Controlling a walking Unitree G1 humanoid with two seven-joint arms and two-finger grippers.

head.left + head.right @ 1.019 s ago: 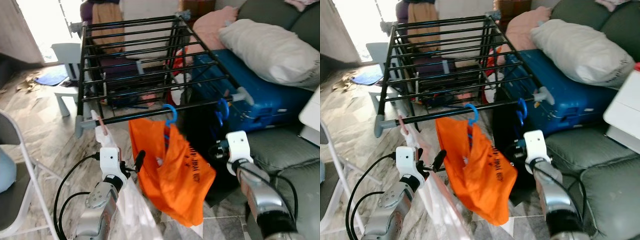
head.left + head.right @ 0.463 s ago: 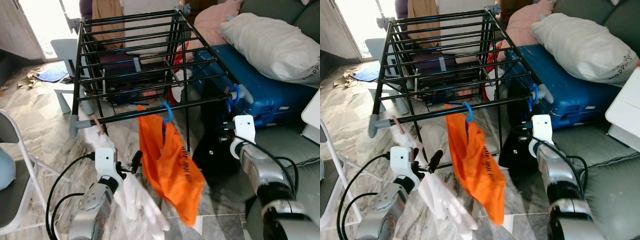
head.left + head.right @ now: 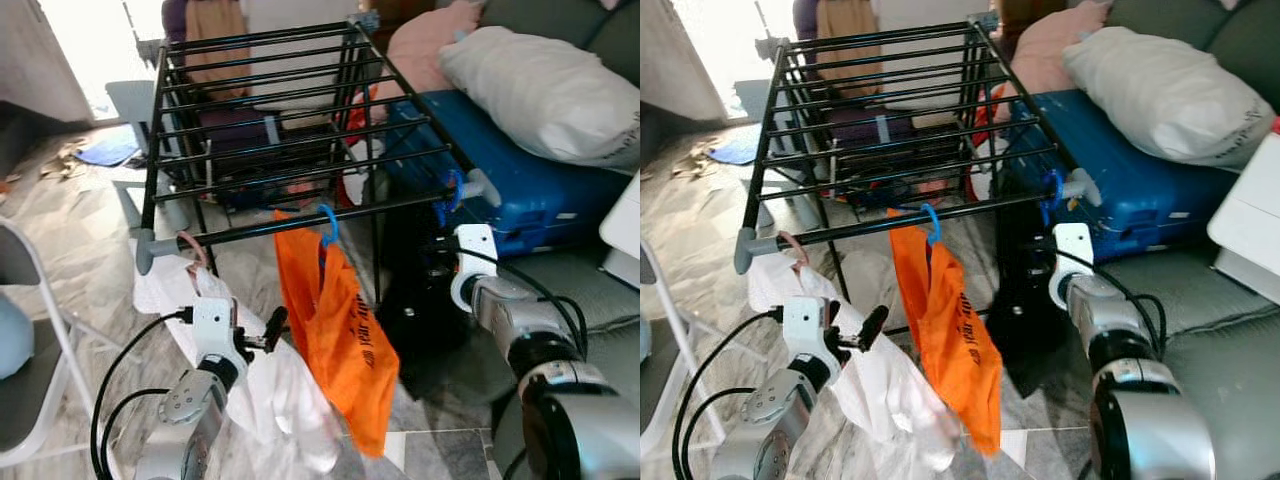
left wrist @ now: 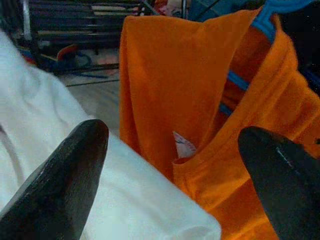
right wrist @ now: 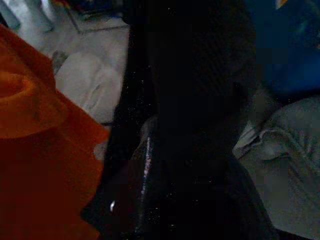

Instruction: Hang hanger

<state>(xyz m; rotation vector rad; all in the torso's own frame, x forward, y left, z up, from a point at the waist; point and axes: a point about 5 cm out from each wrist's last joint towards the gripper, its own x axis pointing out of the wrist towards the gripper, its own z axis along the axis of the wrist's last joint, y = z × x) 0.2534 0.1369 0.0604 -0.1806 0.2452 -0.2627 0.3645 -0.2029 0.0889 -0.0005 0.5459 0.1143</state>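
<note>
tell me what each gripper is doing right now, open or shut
Left gripper: open, fingers spread before the orange garment, holding nothing.
Right gripper: cannot be told, against the black garment.

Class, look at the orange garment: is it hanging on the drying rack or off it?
On it. The orange garment hangs from a blue hanger hooked over the drying rack's front bar.

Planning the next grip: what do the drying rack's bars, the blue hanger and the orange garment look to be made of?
Drying rack: thin, straight black bars with a slight sheen, probably coated metal; grey end caps look plastic.
Blue hanger: smooth, evenly coloured moulded hook, likely plastic.
Orange garment: soft matte fabric, hanging in folds, with a printed mark. Fibre can't be told.
</note>
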